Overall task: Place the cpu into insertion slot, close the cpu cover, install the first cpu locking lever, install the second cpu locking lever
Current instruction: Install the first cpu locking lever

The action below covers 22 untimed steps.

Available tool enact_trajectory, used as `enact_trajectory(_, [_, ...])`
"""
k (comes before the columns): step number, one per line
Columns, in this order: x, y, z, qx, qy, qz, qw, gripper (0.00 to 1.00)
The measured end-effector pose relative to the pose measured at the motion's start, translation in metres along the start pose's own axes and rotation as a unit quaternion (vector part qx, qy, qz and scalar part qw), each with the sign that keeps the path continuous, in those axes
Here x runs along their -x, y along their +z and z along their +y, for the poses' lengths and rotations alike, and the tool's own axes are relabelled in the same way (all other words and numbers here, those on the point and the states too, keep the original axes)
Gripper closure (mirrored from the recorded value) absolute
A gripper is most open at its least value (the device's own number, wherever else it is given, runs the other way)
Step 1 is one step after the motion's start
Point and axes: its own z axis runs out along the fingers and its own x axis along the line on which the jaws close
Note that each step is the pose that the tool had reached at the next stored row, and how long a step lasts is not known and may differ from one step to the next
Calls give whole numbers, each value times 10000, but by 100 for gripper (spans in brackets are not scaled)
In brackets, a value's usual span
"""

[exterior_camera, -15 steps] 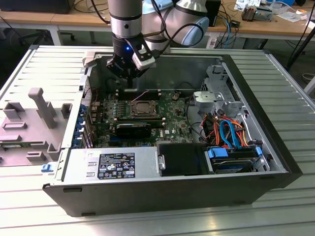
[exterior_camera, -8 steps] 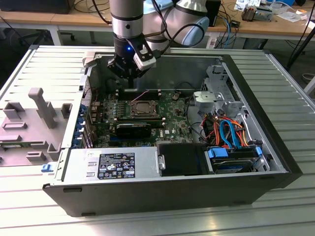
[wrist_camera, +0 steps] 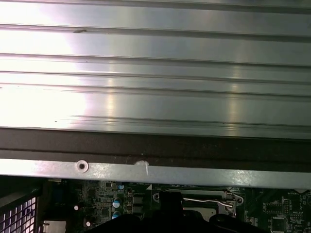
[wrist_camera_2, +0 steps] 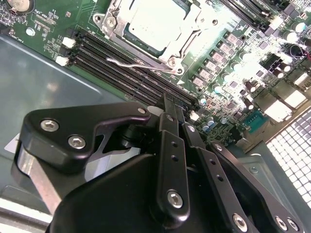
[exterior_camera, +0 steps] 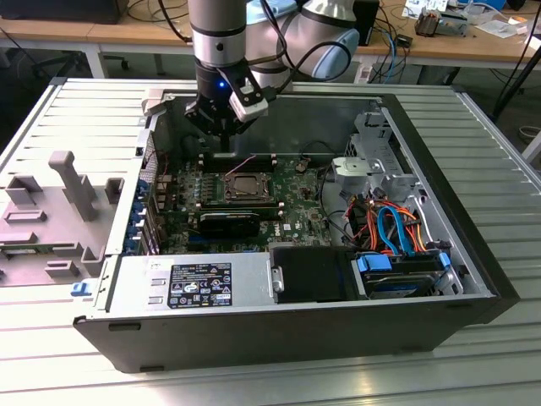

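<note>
Silver-grey top: the cpu (wrist_camera_2: pixel 158 22) lies flat in the insertion slot (exterior_camera: pixel 246 187), its lid glaring under the light in the second wrist view
Frame: the cpu cover (wrist_camera_2: pixel 197 26) is down around the chip, its silver rim framing the metal top on all sides
Lever: a thin wire locking lever (wrist_camera_2: pixel 141 64) stands raised from the socket's corner, its free end over the black memory slots (wrist_camera_2: pixel 131 73); in the first wrist view a lever (wrist_camera: pixel 206 199) shows at the socket edge
Tool: the gripper (exterior_camera: pixel 225 135) hangs above the motherboard (exterior_camera: pixel 300 203), at about 12 o'clock of the socket in the exterior view; its black fingers (wrist_camera_2: pixel 171 121) look brought together with nothing between them
Case: the open computer case (exterior_camera: pixel 473 254) rests on a ribbed aluminium table (exterior_camera: pixel 499 144); drive cables (exterior_camera: pixel 393 224) sit at 3 o'clock of the board, a power supply (exterior_camera: pixel 194 283) at 6 o'clock
</note>
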Motion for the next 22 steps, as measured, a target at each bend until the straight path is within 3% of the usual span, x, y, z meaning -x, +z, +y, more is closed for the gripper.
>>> enact_trajectory(22, [0,62,-14,0,0,0,10000,89])
